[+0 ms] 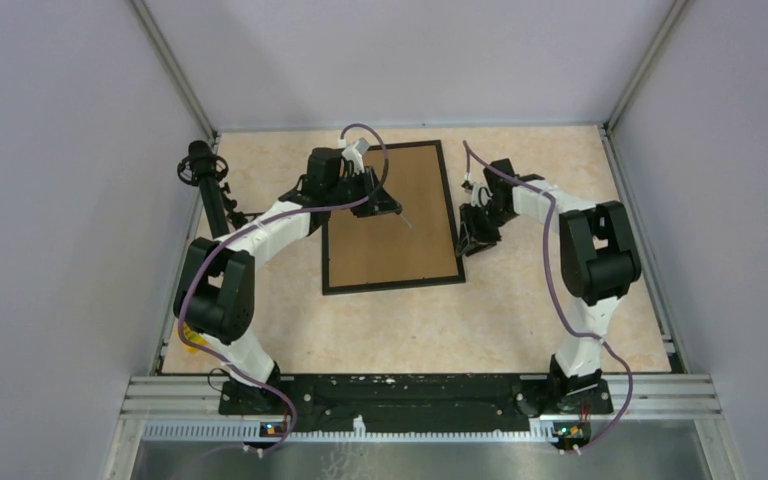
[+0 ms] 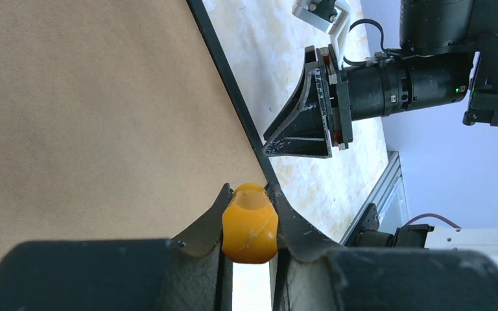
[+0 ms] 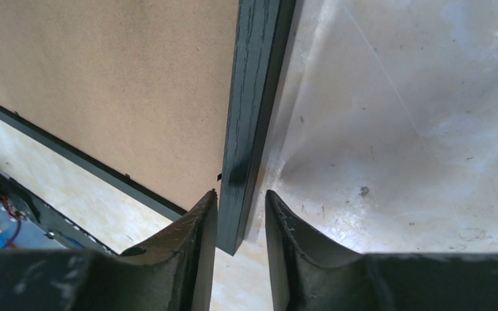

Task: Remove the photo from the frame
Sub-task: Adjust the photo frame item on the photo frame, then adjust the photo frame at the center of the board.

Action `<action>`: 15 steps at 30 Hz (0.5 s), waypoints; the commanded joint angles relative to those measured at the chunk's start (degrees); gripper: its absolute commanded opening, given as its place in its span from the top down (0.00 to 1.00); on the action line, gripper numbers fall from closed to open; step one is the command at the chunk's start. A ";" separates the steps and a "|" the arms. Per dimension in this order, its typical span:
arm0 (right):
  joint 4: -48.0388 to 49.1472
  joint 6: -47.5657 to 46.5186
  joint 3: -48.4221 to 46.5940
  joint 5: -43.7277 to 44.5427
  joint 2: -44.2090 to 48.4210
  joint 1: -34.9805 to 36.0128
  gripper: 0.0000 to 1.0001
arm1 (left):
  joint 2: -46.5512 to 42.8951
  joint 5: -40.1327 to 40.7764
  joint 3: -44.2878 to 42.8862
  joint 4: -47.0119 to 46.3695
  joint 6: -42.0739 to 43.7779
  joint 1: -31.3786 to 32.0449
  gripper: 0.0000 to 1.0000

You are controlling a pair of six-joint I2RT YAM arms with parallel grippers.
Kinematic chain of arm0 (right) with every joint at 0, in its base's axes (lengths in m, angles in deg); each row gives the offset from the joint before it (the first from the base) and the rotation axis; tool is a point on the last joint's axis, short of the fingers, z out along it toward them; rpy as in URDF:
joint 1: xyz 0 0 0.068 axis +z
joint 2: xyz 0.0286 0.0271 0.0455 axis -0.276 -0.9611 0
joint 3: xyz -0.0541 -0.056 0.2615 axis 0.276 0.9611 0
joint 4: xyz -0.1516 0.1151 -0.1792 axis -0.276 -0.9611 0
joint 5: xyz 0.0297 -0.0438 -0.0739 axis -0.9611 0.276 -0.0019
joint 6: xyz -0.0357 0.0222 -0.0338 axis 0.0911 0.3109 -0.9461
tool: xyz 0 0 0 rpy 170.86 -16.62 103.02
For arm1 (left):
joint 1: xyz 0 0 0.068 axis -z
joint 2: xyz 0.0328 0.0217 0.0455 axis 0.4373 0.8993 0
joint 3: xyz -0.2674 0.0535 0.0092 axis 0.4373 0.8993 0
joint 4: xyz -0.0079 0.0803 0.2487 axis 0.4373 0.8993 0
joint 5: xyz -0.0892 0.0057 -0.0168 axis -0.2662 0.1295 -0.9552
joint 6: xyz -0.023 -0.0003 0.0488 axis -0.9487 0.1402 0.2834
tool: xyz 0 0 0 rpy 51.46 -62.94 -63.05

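Tabletop (image 1: 410, 330), pale and marbled, bears the frame (image 1: 400, 240), which lies flat and face down a little toward twelve o'clock of centre, its brown back (image 2: 91, 116) upward. The photo is nowhere in view; I judge it sits under that board, against the glazing. My left claw (image 1: 388, 208) hangs over the board's eleven o'clock quarter, clenched on a small yellow piece (image 2: 249, 223) whose purpose I cannot make out. My right claw (image 3: 241, 201) sits at the frame's three o'clock edge near its lower corner, one finger on each side of the black border (image 3: 253, 97). A sliver of table shows beside one finger, so I cannot tell whether it bites or merely straddles. The frame looks stiff, light for its spread, and likely to slide on this smooth top, so I would steady it by the border, never by pressing mid-board where the glazing may crack. The board should lift as one rigid sheet from an edge. The print will be thin, floppy and easily creased, best taken by its margin.
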 commanded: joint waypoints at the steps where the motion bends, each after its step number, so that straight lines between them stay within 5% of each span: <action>1: 2.18 0.31 0.42 1.42 5.14 0.93 0.65 | -1.07 -1.05 -0.36 -3.09 0.00 -0.30 1.00; 11: 3.13 2.98 -0.91 13.49 1.86 7.52 0.66 | -1.02 -0.90 -0.34 -3.11 -0.14 -0.27 1.00; 15: 1.48 3.36 -1.78 19.85 -0.27 8.36 0.73 | -1.29 -0.38 -0.37 -2.76 0.28 -0.29 1.00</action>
